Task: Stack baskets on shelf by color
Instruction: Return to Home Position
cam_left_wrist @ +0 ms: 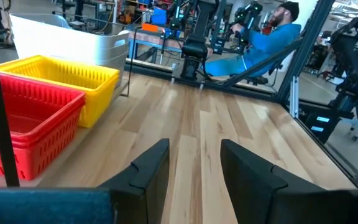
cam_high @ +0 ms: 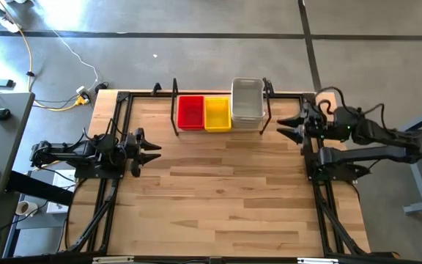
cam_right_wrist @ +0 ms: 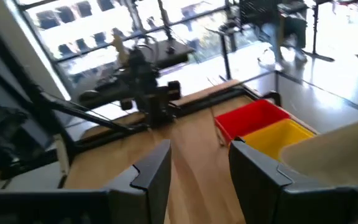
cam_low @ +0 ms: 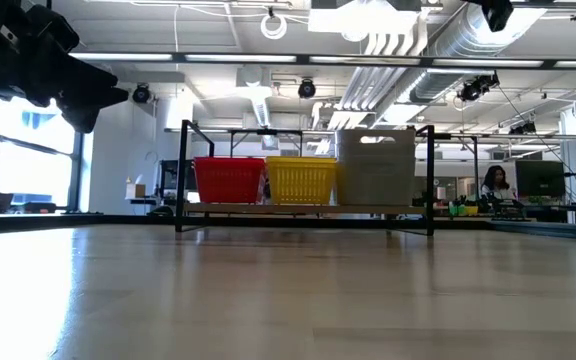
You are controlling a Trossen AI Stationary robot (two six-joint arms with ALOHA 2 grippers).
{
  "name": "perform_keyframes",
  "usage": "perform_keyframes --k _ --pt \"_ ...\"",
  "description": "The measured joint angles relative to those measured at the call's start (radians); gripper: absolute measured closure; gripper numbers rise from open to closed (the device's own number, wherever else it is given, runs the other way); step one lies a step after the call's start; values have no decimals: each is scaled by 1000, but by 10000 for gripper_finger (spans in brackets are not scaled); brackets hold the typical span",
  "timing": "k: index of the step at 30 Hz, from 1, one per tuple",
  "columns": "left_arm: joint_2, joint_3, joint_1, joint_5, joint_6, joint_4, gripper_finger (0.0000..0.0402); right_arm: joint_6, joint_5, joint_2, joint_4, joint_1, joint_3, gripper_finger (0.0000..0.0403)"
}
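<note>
The baskets stand in stacks side by side on the black wire shelf (cam_high: 174, 110) at the table's far edge: red (cam_high: 190, 112), yellow (cam_high: 217, 114), and a taller grey-white stack (cam_high: 246, 101). The low view shows the same row: red (cam_low: 228, 180), yellow (cam_low: 300, 180), grey-white (cam_low: 376, 168). My left gripper (cam_high: 152, 147) hovers open near the table's left edge, pointing right. My right gripper (cam_high: 286, 125) hovers open near the right edge, pointing left, just right of the shelf's end. Neither touches anything.
The black arm frames (cam_high: 116, 176) run along both table sides. The wooden tabletop (cam_high: 226, 198) stretches bare in front of the shelf. A person in blue (cam_left_wrist: 253, 43) sits beyond the table in the left wrist view. Cables lie on the floor (cam_high: 57, 51) behind.
</note>
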Motion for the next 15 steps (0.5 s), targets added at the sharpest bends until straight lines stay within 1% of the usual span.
perform_keyframes --k 3,6,9,15 --pt "0 0 0 0 0 0 268 -39 -58 -65 83 0 -107 259" --pt "0 0 0 0 0 0 268 -59 -88 -125 153 0 -206 259" --pt "0 0 0 0 0 0 268 -66 -90 -181 195 0 -288 259" --pt "0 0 0 0 0 0 268 -62 -90 -280 201 0 -416 259"
